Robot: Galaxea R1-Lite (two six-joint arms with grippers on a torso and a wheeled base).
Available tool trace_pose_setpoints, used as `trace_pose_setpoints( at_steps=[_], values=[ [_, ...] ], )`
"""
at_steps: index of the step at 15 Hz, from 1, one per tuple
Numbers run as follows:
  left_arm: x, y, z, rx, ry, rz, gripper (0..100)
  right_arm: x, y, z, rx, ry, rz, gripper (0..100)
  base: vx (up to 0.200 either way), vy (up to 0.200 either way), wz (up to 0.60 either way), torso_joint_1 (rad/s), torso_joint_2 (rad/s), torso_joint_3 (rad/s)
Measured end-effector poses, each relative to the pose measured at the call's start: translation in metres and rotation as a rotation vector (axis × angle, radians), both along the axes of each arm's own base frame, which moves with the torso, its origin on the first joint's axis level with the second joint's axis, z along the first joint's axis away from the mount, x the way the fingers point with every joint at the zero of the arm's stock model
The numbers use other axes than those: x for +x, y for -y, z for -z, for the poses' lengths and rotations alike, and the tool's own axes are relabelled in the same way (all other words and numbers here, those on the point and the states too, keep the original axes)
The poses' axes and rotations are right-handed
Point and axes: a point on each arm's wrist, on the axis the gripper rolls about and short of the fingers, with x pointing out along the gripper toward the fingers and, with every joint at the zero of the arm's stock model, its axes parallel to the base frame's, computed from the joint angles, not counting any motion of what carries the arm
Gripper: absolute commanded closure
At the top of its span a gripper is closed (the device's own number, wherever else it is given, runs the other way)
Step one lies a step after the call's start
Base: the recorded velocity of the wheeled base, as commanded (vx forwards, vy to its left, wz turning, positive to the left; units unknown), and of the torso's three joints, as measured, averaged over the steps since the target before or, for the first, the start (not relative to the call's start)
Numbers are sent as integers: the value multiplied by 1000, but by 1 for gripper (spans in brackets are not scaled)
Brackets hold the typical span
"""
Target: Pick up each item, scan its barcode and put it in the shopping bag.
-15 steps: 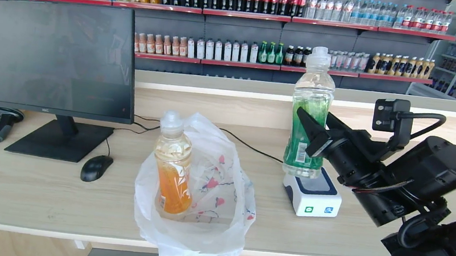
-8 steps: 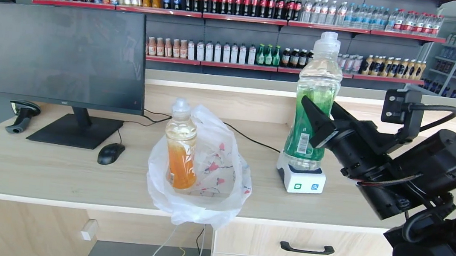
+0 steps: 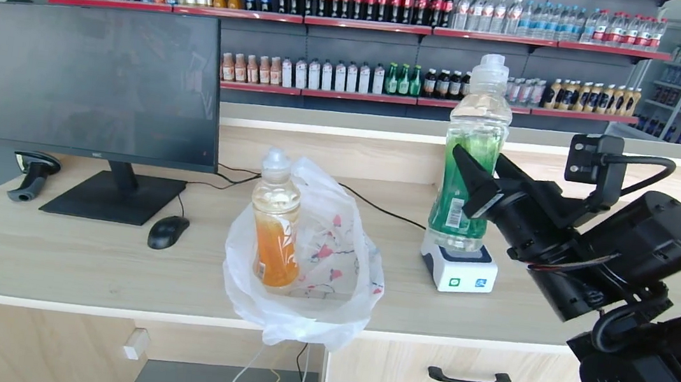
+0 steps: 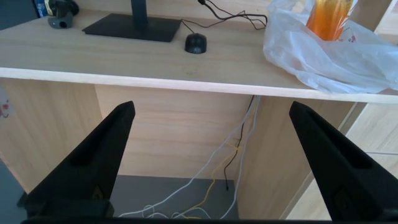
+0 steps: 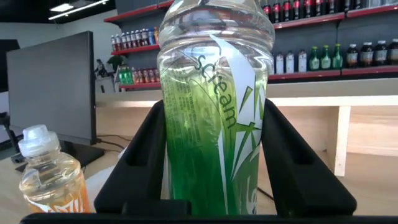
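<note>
The right arm stretched in from 4 o'clock of the head view, wrist pointing toward 10 o'clock. The right gripper had its jaws clamped on the upright green bottle. The left gripper held its jaws spread wide.

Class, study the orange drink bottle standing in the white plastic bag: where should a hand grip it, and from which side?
Probably the upper body of the orange drink bottle, just below its white cap, approached from the front left. It stands upright, and the white plastic bag rises behind and to its right, wrapping the lower half.
</note>
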Motion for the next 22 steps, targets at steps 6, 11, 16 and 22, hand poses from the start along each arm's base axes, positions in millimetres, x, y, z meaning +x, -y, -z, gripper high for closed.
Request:
trace_pose_setpoints(
  at_steps=[6,11,16,22],
  values=[
    [0,0,0,0,0,0,0,11,-8,18,-27,-43,-8,100,0,167,0,2,0,1],
    [0,0,0,0,0,0,0,25,-4,29,-31,-67,25,100,0,0,0,0,0,0],
    [0,0,0,0,0,0,0,39,-9,38,-25,-77,20,100,0,0,0,0,0,0],
    [0,0,0,0,0,0,0,56,-21,53,-31,-86,11,100,0,0,0,0,0,0]
  ],
)
